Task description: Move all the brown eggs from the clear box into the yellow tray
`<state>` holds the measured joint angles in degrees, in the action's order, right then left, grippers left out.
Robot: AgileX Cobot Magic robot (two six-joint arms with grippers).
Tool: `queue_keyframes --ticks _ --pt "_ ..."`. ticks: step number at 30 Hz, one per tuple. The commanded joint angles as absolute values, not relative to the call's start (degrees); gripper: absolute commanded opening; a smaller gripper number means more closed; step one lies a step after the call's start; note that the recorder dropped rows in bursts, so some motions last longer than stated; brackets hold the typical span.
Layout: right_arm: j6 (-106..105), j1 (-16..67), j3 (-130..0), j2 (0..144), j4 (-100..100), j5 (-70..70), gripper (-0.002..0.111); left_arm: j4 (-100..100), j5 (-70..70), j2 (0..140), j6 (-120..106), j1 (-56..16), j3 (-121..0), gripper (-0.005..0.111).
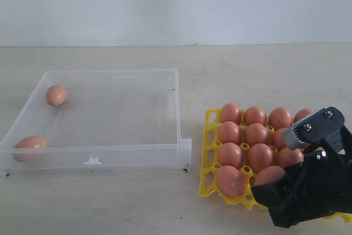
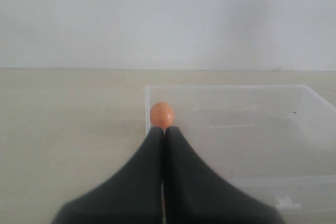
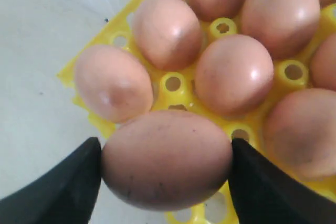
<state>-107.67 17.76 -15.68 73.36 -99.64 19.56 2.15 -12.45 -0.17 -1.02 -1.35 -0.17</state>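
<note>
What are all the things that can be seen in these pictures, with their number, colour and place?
clear box: one, transparent, on the left of the table
brown eggs in the clear box: two, orange-brown, along its left wall
yellow tray: one, bright yellow, on the table right of the box
brown eggs in the yellow tray: about eleven visible, orange-brown, in its cups; the arm may hide more
held brown egg: one, orange-brown, between the right end effector's fingers
table: one, beige, under everything
wall: one, pale grey, behind the table
left end effector: one, black, shut and empty, facing the box
right end effector: one, black, closed on the held egg, above the tray
</note>
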Motion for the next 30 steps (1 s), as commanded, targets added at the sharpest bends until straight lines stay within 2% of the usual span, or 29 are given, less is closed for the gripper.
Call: queue_keyframes --ticks 1,8,13,18,27,30 --pt "-102.5 17.87 -17.99 73.28 -99.95 22.28 0.0 2.13 -11.97 0.0 -1.16 -1.79 0.0 -0.004" --pt "-93.26 17.87 -19.67 73.39 -99.95 19.56 0.0 2.13 -11.97 0.0 -1.16 -1.79 0.0 -0.004" --pt "-87.88 17.87 -19.67 73.39 -99.95 29.1 0.0 2.13 -11.97 0.0 -1.16 -1.79 0.0 -0.004" --pt "-84.52 17.87 -19.67 73.39 -99.95 23.23 0.0 2.13 -11.97 0.0 -1.16 -1.79 0.0 -0.004" --pt "-78.28 17.87 -19.67 73.39 -95.53 25.46 0.02 2.13 -11.97 0.0 -1.16 -1.79 0.0 -0.004" --pt "-77.31 17.87 -19.67 73.39 -95.54 24.84 0.021 2.13 -11.97 0.0 -1.16 -1.79 0.0 -0.004"
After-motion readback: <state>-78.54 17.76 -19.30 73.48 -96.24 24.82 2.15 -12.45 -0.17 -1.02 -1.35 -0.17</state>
